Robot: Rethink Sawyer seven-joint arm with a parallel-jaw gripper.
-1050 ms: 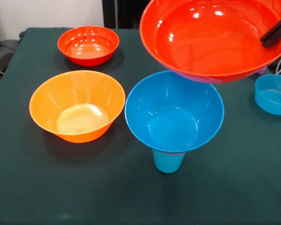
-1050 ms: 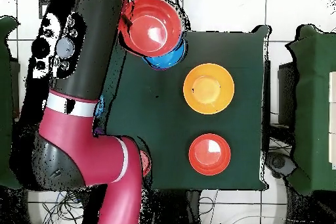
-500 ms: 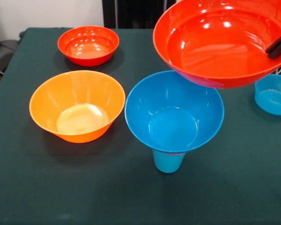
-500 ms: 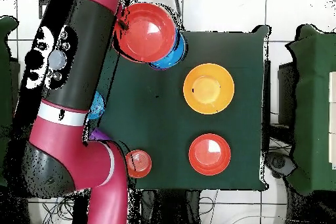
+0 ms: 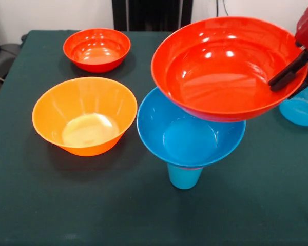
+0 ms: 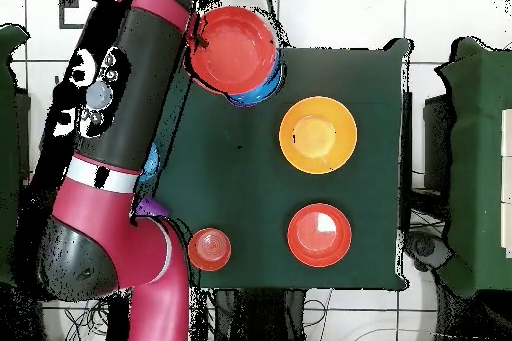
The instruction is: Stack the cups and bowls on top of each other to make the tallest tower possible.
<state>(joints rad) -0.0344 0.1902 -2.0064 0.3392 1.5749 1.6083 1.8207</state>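
My gripper (image 5: 286, 78) is shut on the right rim of a large red-orange bowl (image 5: 220, 69) and holds it tilted over the far right part of the tower. The tower is a large blue bowl (image 5: 187, 138) on a thin pink edge (image 5: 187, 167), atop a light blue cup (image 5: 185, 177). Whether the held bowl touches the blue one I cannot tell. From overhead, the red-orange bowl (image 6: 235, 47) covers most of the blue bowl (image 6: 264, 85). A purple cup (image 6: 150, 204) peeks out beside the arm (image 6: 110, 147).
A large yellow-orange bowl (image 5: 84, 115) sits left of the tower, with a smaller red-orange bowl (image 5: 96, 48) behind it. A small blue bowl (image 5: 300, 108) stands at the right edge. Overhead, a small orange bowl (image 6: 209, 248) lies near the arm's base.
The gripper has carried the red-orange bowl down and to the left in the front view, from high at the right to over the blue bowl. The other bowls have not moved.
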